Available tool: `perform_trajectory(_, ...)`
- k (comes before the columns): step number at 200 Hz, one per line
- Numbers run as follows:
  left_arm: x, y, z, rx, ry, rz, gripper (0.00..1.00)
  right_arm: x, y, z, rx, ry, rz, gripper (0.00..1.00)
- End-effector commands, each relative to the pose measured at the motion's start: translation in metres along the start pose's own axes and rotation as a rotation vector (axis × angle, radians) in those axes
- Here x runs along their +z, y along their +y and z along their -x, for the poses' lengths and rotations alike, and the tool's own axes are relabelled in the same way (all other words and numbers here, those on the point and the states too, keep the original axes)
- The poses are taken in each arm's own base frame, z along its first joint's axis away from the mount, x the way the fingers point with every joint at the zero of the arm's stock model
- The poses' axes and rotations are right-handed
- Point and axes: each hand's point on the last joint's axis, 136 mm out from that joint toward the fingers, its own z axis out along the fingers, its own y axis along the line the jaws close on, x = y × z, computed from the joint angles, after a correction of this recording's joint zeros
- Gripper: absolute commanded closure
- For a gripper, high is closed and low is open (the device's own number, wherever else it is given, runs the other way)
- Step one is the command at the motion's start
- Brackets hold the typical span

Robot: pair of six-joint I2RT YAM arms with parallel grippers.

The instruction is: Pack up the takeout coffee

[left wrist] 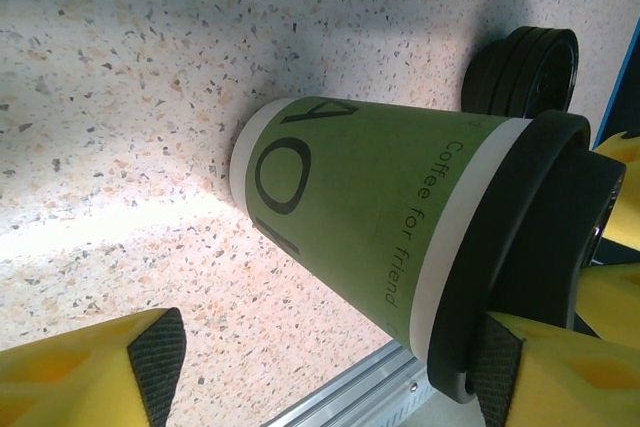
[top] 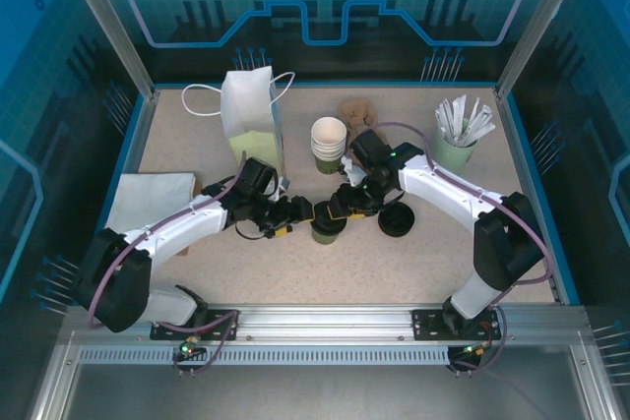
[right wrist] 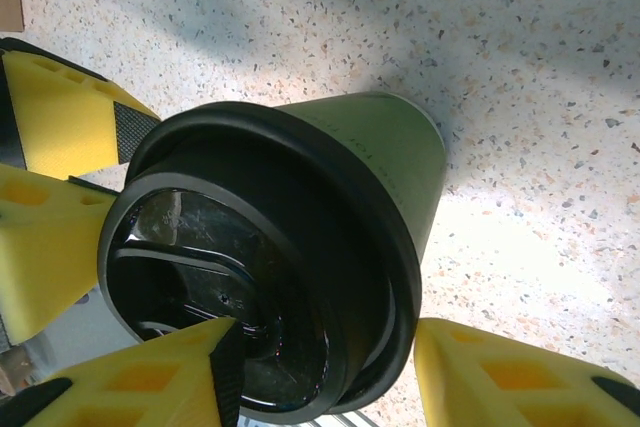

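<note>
The takeout coffee [top: 328, 224] stands mid-table, a green cup with a black lid [right wrist: 250, 267] seated on it. In the left wrist view the takeout coffee [left wrist: 370, 207] reads "Coffee for friend". My left gripper [top: 298, 211] is at its left side and stands open [left wrist: 330, 372]. One pad [left wrist: 500, 367] sits by the lid's rim; the other is well clear of the cup wall. My right gripper [top: 346, 206] comes from the right and is part open at the lid, one finger [right wrist: 180, 377] in the lid's recess and the other against its outer rim.
A stack of like cups [top: 329, 143] and a white paper bag [top: 251, 115] stand behind. Spare black lids [top: 396, 220] lie just right of the cup. A pale-green cup of white packets [top: 458, 140] is at the back right, and a flat paper sheet [top: 153, 199] at the left.
</note>
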Motion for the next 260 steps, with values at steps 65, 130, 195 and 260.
perform_trajectory(65, -0.012, -0.020, 0.007, -0.032, -0.030, -0.195, 0.12, 0.014, 0.000, -0.009, -0.005, 0.075, -0.044, 0.51)
perform_trajectory(130, -0.028, -0.021, 0.012, -0.025, -0.072, -0.220, 0.08, 0.007, 0.011, -0.001, -0.022, 0.041, -0.017, 0.50)
perform_trajectory(195, -0.063, -0.010, 0.022, -0.022, -0.193, -0.180, 0.03, -0.034, 0.032, 0.018, -0.107, -0.109, -0.022, 0.24)
perform_trajectory(260, -0.094, 0.003, 0.023, 0.036, -0.320, -0.094, 0.01, -0.052, 0.032, -0.001, -0.412, -0.101, -0.393, 0.00)
